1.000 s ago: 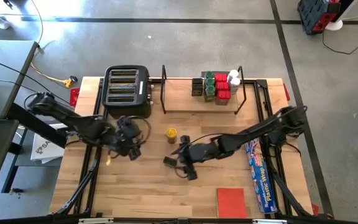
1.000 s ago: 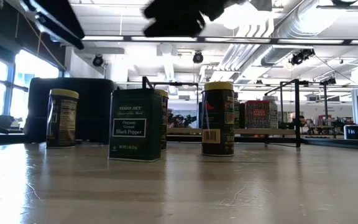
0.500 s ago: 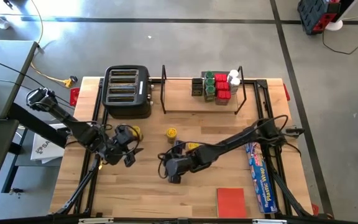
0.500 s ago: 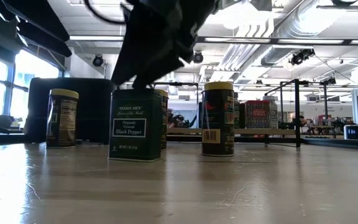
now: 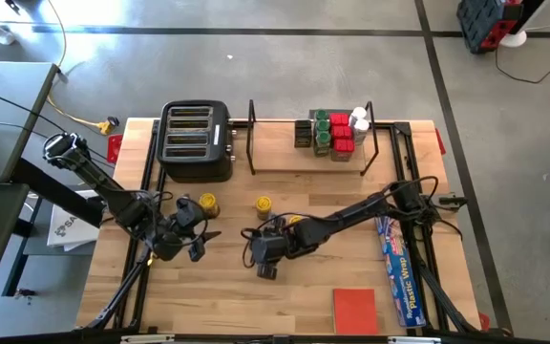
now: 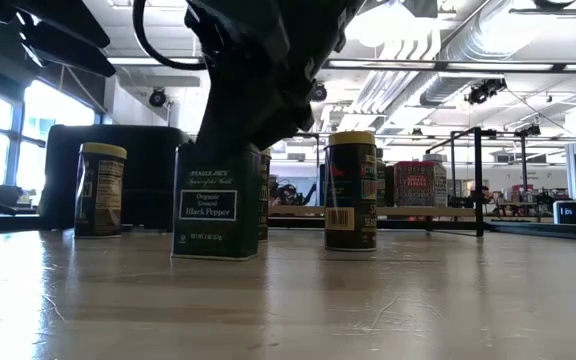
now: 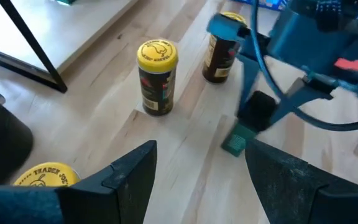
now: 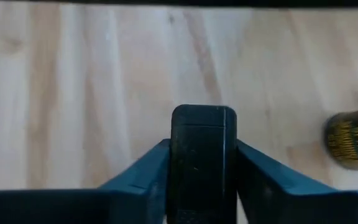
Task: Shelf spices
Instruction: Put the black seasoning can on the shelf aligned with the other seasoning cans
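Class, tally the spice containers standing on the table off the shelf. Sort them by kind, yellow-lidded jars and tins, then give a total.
Yellow-lidded jars: 3
Black pepper tin, gripped by the right claw: 1
Total: 4
The left claw hangs open beside the jars.

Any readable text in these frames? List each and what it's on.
"TRADER JOE'S", "Organic Ground Black Pepper": black pepper tin, held between the right gripper fingers.
"TRADER JOE'S", partly cut off: yellow jar lid.
"Plastic Wrap": blue plastic-wrap box.
Barcode only, other print too small: yellow-lidded jar.
Labels on the other jars and the shelf spices: unreadable.
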Controlling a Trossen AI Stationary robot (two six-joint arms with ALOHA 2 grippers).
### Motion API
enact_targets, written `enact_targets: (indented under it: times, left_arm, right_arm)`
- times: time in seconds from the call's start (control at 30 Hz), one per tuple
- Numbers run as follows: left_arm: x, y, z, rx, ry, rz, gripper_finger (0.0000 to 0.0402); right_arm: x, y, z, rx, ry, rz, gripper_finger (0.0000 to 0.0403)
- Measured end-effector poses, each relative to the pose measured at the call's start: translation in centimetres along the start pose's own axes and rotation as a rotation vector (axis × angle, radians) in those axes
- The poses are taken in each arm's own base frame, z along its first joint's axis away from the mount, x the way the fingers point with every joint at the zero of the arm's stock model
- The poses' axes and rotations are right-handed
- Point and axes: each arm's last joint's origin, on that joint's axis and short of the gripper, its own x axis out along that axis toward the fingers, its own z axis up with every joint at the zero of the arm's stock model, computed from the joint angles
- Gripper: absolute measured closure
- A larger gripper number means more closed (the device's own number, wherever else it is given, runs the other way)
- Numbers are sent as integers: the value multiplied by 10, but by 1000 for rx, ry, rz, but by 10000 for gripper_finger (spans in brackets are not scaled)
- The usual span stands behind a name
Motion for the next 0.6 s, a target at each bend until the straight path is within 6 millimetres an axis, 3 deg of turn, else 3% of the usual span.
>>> enact_targets:
  times: [0.07,0.27,0.33,0.43,0.6]
  left_arm:
    - [0,0,-1,5,-9,11,161]
    - [6,-5,-4,25,-17,42,161]
    - [9,-7,-6,40,-9,50,161]
    - [13,-11,-10,60,-5,65,161]
    - [21,-19,-13,61,-39,84,161]
  right_arm:
    - [1,-1,1,0,17,48,285]
    - [-11,-2,4,-80,35,72,288]
    - [-28,-3,12,-119,15,79,288]
    - [-73,-15,33,-176,-38,75,288]
    - [-133,-74,56,-265,-53,-50,288]
